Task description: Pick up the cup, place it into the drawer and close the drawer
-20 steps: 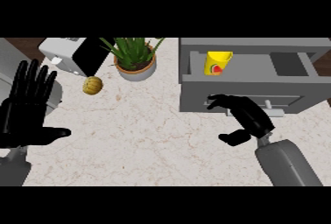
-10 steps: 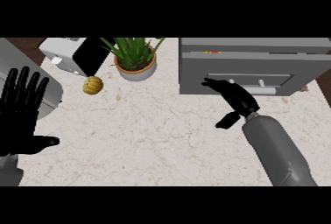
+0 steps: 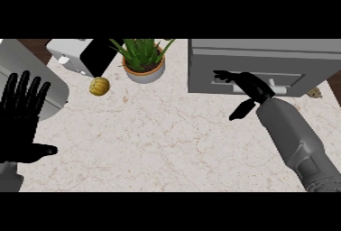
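Observation:
The grey drawer unit point(image 3: 266, 56) stands at the back right, and its drawer front point(image 3: 296, 80) sits flush with the cabinet. No cup shows anywhere in view. My right hand point(image 3: 248, 85) is open, its straight fingers against the drawer front by the handle and the thumb hanging down toward the counter. At the left edge my left hand point(image 3: 20, 119) rests open, fingers pointing up, holding nothing.
A potted green plant point(image 3: 143, 58) stands at the back centre. Left of it lie a small yellow fruit point(image 3: 99, 85), a white appliance point(image 3: 66, 52) with a black slab point(image 3: 99, 57) leaning on it, and a grey rounded body point(image 3: 23, 74). Marble counter point(image 3: 160, 140) fills the middle.
One second ago the drawer stood open with a yellow cup inside. My right hand has moved away from me against the front, and the drawer is now shut with the cup hidden.

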Robot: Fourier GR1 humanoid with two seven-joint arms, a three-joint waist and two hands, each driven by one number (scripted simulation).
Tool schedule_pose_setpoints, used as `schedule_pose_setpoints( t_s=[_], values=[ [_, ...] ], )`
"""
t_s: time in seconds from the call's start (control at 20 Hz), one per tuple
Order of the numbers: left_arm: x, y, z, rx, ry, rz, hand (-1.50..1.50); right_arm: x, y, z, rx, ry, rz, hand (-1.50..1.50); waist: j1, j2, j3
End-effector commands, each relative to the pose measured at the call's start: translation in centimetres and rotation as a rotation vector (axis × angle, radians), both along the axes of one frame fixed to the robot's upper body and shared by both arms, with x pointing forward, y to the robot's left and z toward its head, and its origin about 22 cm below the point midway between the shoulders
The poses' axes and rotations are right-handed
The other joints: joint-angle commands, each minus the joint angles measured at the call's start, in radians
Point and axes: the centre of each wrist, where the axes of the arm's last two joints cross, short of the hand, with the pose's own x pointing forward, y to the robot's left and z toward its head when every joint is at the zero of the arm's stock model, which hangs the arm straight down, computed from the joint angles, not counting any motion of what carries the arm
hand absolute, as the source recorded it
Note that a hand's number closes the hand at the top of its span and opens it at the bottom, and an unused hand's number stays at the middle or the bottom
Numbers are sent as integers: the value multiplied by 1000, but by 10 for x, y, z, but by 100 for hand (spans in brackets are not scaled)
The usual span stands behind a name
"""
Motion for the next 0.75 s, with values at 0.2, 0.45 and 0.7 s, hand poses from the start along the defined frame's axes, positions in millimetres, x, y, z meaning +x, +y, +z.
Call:
schedule_pose_setpoints(
  t_s=[0.2, 0.45, 0.7],
  values=[
    [6, 0, 5, 17, -5, -31, -150, 21, -27, 32, -33, 38, -94, -150, 37, 31, 8],
    [11, -14, -3, 30, -8, -27, -150, 26, -42, 46, -9, 33, -124, -150, 49, 40, 8],
    [3, -20, -11, 36, -3, -26, -150, 22, -48, 41, -5, 47, -116, -150, 53, 37, 8]
  ],
)
